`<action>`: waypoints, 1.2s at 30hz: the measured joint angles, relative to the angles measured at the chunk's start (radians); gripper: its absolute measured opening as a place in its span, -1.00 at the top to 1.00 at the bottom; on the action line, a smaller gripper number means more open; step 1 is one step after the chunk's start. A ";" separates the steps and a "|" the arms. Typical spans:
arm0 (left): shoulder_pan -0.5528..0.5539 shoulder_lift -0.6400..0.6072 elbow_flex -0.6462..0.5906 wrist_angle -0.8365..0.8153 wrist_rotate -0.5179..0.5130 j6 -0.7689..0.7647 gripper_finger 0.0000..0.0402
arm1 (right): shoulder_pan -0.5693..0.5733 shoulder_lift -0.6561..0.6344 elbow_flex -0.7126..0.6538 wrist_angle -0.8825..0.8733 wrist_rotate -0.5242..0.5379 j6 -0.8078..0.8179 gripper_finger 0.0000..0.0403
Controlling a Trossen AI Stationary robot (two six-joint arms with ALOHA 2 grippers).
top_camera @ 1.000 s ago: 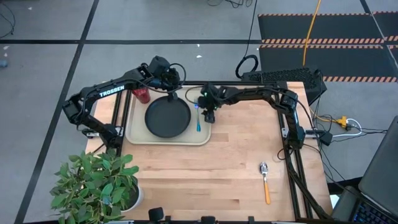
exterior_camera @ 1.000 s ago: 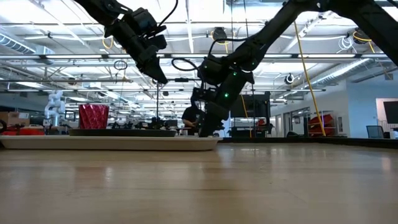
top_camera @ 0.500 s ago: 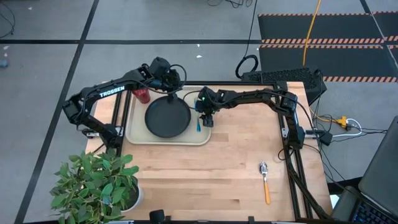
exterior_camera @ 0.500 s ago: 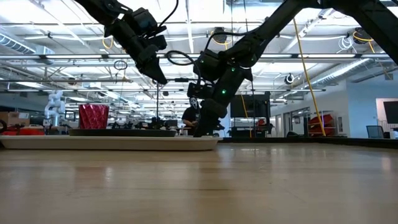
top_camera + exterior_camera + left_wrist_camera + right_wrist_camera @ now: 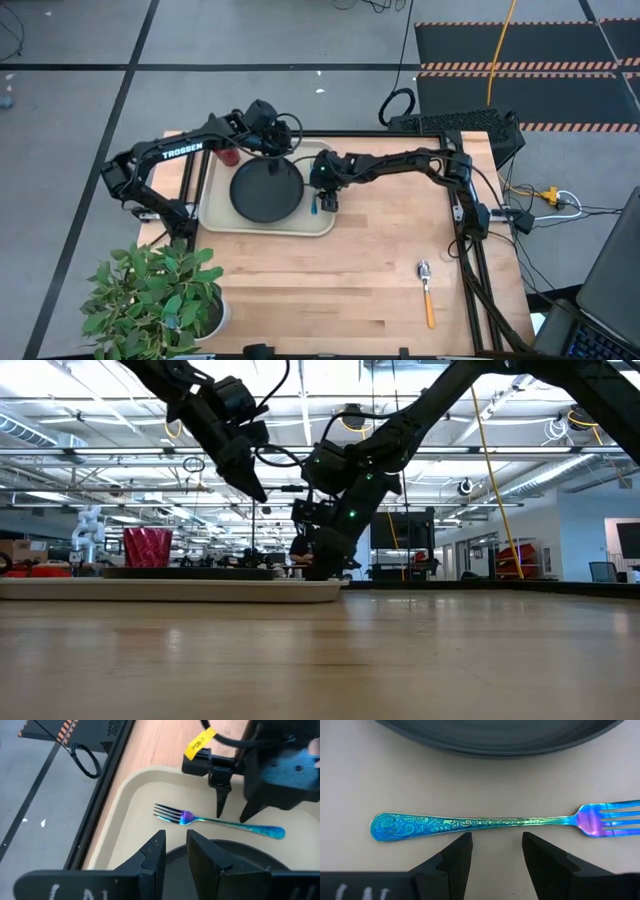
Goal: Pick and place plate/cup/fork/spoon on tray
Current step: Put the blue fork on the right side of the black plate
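The beige tray (image 5: 215, 215) lies at the table's far left. On it rest the black plate (image 5: 266, 188), the dark red cup (image 5: 229, 155) at its far left corner, and the blue fork (image 5: 470, 824) flat along its right edge. My right gripper (image 5: 495, 840) is open, down low just beside the fork's handle (image 5: 260, 831). My left gripper (image 5: 175, 837) hangs above the plate's far rim, narrowly open with nothing in it. The orange-handled spoon (image 5: 427, 290) lies on the bare wood near the table's right front. My right gripper comes from above at a slant, its fingertips (image 5: 219, 814) down at the tray floor next to the middle of the fork's handle. I cannot tell whether they touch the tray or the fork. The fork lies flat, not between the fingers.
A potted plant (image 5: 155, 290) fills the near left corner. A black frame rail (image 5: 400, 134) runs along the table's far edge. Bare wood (image 5: 330, 290) stretches between the tray and the spoon.
My right gripper has moved toward the table's left edge and a little nearer, staying low over the tray's right end and open. The tray, with all that is on it, has slid slightly to the left.
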 joint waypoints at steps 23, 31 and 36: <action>0.000 0.000 -0.027 0.034 0.000 0.014 0.60 | -0.001 0.003 -0.002 0.080 -0.002 0.028 0.15; 0.000 0.000 -0.027 0.031 0.000 0.028 0.60 | -0.040 0.003 -0.002 0.074 0.025 0.026 0.15; 0.000 0.000 -0.027 0.031 0.000 0.036 0.60 | -0.066 0.016 -0.002 0.083 0.007 0.032 0.15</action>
